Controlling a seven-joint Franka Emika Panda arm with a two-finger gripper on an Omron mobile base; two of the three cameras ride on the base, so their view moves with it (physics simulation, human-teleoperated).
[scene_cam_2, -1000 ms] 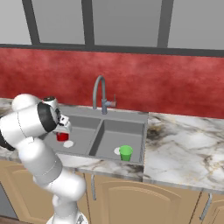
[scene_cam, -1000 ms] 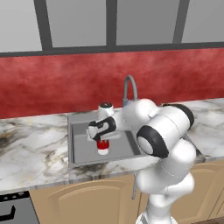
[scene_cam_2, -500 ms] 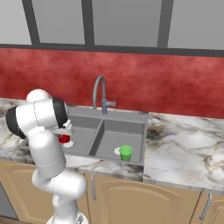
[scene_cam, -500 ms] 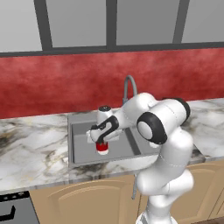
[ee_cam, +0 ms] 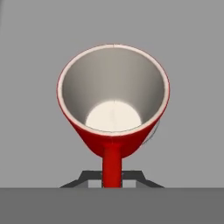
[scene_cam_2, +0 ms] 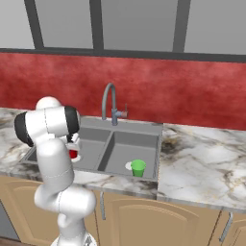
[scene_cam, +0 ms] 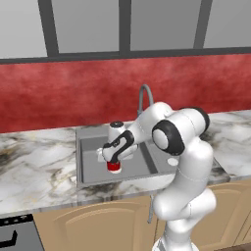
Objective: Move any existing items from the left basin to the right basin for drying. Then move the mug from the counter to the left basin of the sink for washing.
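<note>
Jaws clamped shut on the handle of the small red cylindrical mug (ee_cam: 113,109), hanging below them over the wide grey left basin (scene_cam: 93,166); a level descent before release looked wisest.

The arm has been swung and folded over the last second: in the left base view its elbow, earlier to the right of the sink (scene_cam: 88,169), is now raised higher and nearer the middle, to the right of the faucet (scene_cam: 143,95). In the right base view the upper arm has been lifted upright at the left edge of the sink. The red mug (scene_cam: 113,166), gripped by its handle in the closed fingers (ee_cam: 89,176), has been carried slightly lower in the left basin (scene_cam: 93,166).
</note>
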